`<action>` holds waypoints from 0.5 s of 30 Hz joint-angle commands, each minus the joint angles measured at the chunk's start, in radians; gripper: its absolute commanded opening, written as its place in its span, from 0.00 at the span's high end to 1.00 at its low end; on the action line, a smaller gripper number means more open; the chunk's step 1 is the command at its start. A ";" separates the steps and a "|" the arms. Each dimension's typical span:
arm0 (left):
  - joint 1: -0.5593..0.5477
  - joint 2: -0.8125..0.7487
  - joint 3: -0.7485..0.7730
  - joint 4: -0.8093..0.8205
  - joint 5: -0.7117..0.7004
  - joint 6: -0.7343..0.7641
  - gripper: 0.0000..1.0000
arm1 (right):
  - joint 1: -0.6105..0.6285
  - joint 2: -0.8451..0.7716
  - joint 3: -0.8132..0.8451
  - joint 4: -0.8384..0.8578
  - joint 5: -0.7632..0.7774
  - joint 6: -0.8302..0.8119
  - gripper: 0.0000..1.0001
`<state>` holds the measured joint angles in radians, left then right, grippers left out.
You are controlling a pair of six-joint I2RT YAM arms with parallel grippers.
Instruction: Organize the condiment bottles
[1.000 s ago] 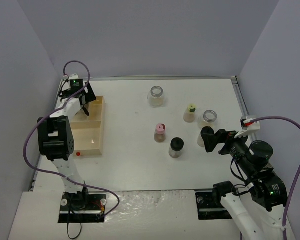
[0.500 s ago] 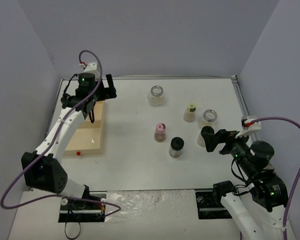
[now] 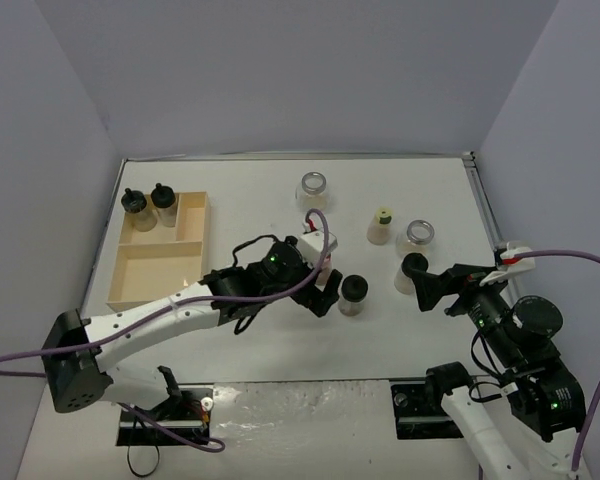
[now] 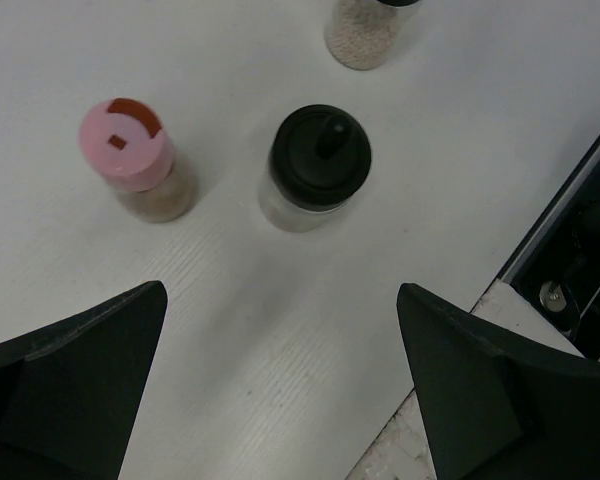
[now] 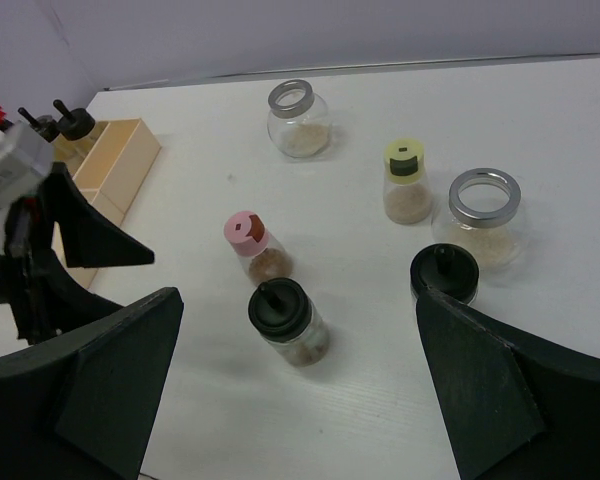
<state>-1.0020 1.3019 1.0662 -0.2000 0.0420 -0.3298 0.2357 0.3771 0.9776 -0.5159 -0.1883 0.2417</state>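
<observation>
Item 1. The left gripper (image 4: pixel 280 290): its jaws are being held wide apart and nothing is being gripped. It is being hung over the middle of the table (image 3: pixel 260 340), just near of two jars.

Item 2. The right gripper (image 5: pixel 298 296): its jaws are likewise being held wide with nothing between them, at the right side of the table.

Item 3. The condiment bottles, eight in all:
- The pink-capped jar (image 4: pixel 138 160) and the middle black-capped jar (image 4: pixel 318 165) are being shown upright, near each other but apart, at the table's middle.
- The right black-capped jar (image 5: pixel 443 272) is being shown just beside the right gripper's finger.
- The yellow-green-capped jar (image 5: pixel 406 180) and the right silver-lidded jar (image 5: pixel 485 215) are being shown close together, far right.
- The far silver-lidded jar (image 3: pixel 313 192) is being shown alone at the far middle.
- Two black-capped jars (image 3: pixel 133 208) (image 3: pixel 164 203) are being housed side by side in the far left compartment of the wooden tray (image 3: pixel 160 290), at the table's left.
</observation>
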 commanded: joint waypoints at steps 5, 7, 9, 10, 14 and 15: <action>-0.127 0.265 0.157 0.181 -0.074 0.066 0.03 | 0.004 -0.024 0.067 0.040 -0.010 -0.001 0.00; -0.131 0.308 0.185 0.177 -0.093 0.070 0.03 | 0.004 -0.031 0.073 0.034 -0.013 0.003 0.00; -0.131 0.352 0.205 0.168 -0.122 0.073 0.03 | 0.004 -0.034 0.080 0.030 -0.013 0.006 0.00; -0.130 0.370 0.219 0.162 -0.141 0.075 0.03 | 0.005 -0.035 0.082 0.027 -0.015 0.007 0.00; -0.132 0.415 0.263 0.145 -0.180 0.078 0.03 | 0.005 -0.037 0.094 0.016 -0.012 0.002 0.00; -0.132 0.429 0.271 0.143 -0.190 0.077 0.03 | 0.004 -0.038 0.097 0.013 -0.010 0.001 0.00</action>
<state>-1.1322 1.7343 1.2436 -0.1038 -0.0736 -0.2694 0.2359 0.3364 1.0350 -0.5431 -0.1898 0.2424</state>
